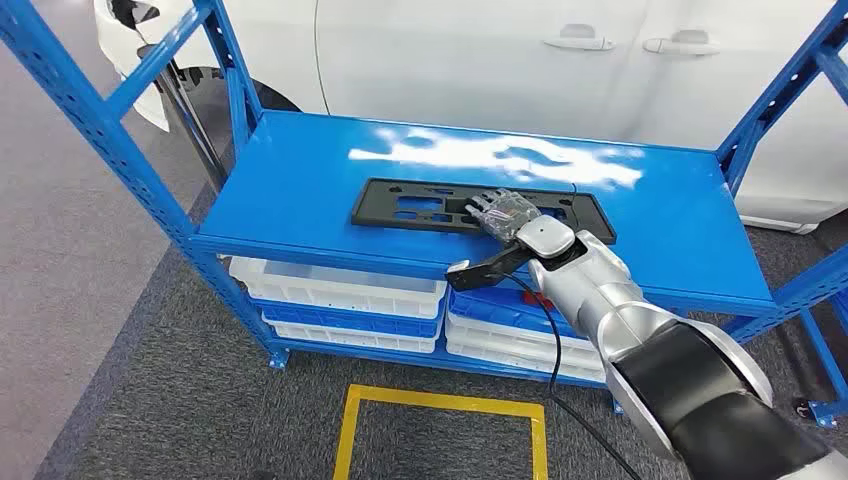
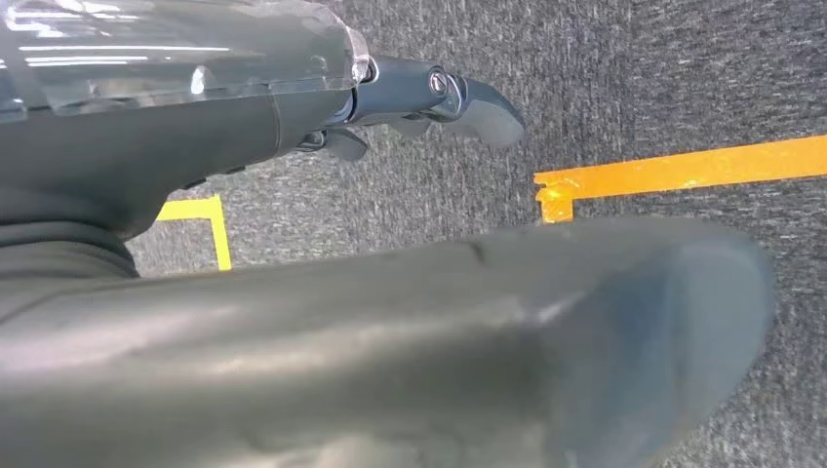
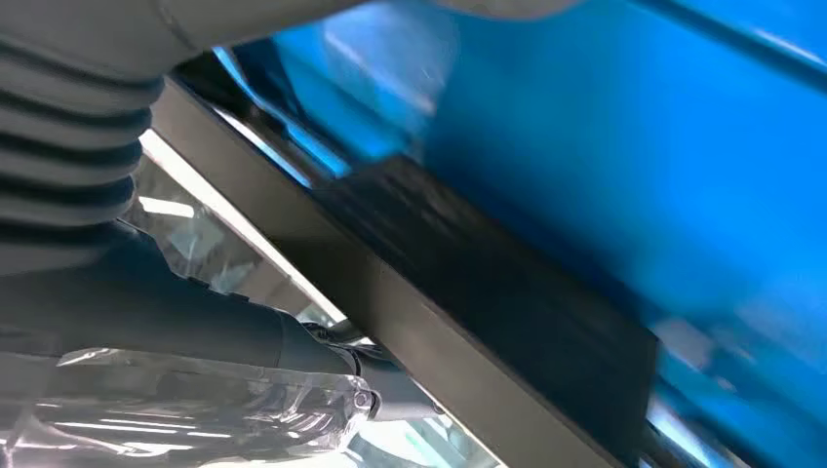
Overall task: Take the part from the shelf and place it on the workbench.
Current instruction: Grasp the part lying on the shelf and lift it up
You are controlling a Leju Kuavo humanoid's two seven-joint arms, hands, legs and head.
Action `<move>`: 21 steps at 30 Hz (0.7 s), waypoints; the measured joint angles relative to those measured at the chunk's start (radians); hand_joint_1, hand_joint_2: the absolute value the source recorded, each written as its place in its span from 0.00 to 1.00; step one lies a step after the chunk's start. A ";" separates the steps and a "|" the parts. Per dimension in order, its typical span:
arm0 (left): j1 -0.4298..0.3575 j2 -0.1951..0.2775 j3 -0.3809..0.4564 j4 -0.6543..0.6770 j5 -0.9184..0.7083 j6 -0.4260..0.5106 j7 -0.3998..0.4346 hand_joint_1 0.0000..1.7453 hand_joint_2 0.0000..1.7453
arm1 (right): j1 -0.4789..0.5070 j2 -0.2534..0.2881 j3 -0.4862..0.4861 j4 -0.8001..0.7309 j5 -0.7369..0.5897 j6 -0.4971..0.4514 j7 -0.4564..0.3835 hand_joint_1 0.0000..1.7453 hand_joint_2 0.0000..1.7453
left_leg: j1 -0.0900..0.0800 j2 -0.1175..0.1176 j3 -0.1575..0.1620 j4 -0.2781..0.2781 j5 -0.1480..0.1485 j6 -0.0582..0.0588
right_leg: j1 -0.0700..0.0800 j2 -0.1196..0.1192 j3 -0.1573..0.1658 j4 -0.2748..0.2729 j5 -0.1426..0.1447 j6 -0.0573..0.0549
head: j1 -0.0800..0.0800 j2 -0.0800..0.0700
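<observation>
Right hand (image 1: 505, 213) on the shelf's part.
The right arm reaches forward, its fingers laid flat over 1 black part (image 1: 420, 204) on the top blue shelf (image 1: 300, 180); whether they grip it I cannot tell. The left hand (image 2: 429, 97) hangs over grey carpet, fingers curled, holding nothing. No writing is readable.

A flat black rectangular part (image 1: 420, 205) with cut-out slots lies lengthwise on the blue shelf (image 1: 300, 170).

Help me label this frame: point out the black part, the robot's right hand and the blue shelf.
black part (image 1: 400, 205): head view, on its left half.
right hand (image 1: 505, 212): head view, on the back of the hand, over the part.
blue shelf (image 1: 300, 170): head view, on the bare top board.
</observation>
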 joint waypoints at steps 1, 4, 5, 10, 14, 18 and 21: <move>0.001 0.000 0.000 0.000 0.000 0.000 -0.001 0.00 0.00 | 0.000 0.000 0.000 0.000 0.000 0.002 0.001 0.00 1.00 | 0.001 0.001 0.001 -0.001 0.000 -0.003 | 0.001 0.001 0.000 0.000 0.000 -0.002 | 0.000 0.000; 0.005 0.001 0.000 0.000 0.001 0.000 -0.006 0.00 0.00 | -0.001 0.002 0.000 0.000 0.000 0.012 0.004 0.45 1.00 | 0.001 0.004 -0.005 0.020 -0.019 -0.016 | -0.005 0.003 0.008 -0.011 0.007 -0.016 | 0.000 0.000; 0.005 0.001 0.000 0.000 0.001 0.000 -0.008 0.00 0.00 | -0.001 0.004 0.000 0.000 -0.001 0.016 0.005 0.70 1.00 | 0.001 0.005 -0.020 0.058 -0.044 -0.021 | -0.008 0.002 0.010 -0.015 0.009 -0.021 | 0.000 0.000; 0.012 0.001 0.000 0.000 -0.003 -0.003 -0.012 0.00 0.00 | -0.001 0.028 0.000 0.005 -0.008 0.025 0.006 1.00 1.00 | 0.012 0.007 -0.111 0.276 -0.130 -0.035 | -0.007 0.008 0.011 -0.015 0.010 -0.026 | 0.000 0.000; 0.006 0.001 0.000 0.000 -0.007 -0.006 -0.016 0.00 0.00 | -0.007 0.036 -0.001 0.008 -0.012 0.013 0.007 1.00 1.00 | 0.020 0.006 0.020 0.045 -0.042 -0.031 | -0.006 0.017 0.006 -0.001 0.009 -0.010 | 0.000 0.000; 0.005 0.001 0.000 0.000 -0.008 -0.008 -0.020 0.00 0.00 | -0.015 0.031 -0.005 0.008 -0.015 0.001 0.011 1.00 1.00 | 0.014 0.004 0.030 0.011 -0.029 -0.001 | -0.008 0.021 0.000 0.001 0.011 0.016 | 0.000 0.000; 0.004 0.001 0.000 0.000 -0.008 -0.008 -0.022 0.00 0.00 | -0.017 0.031 -0.010 0.008 -0.017 -0.005 0.010 1.00 1.00 | 0.014 0.010 0.026 0.005 -0.018 0.015 | -0.012 0.019 -0.046 0.101 -0.055 0.025 | 0.000 0.000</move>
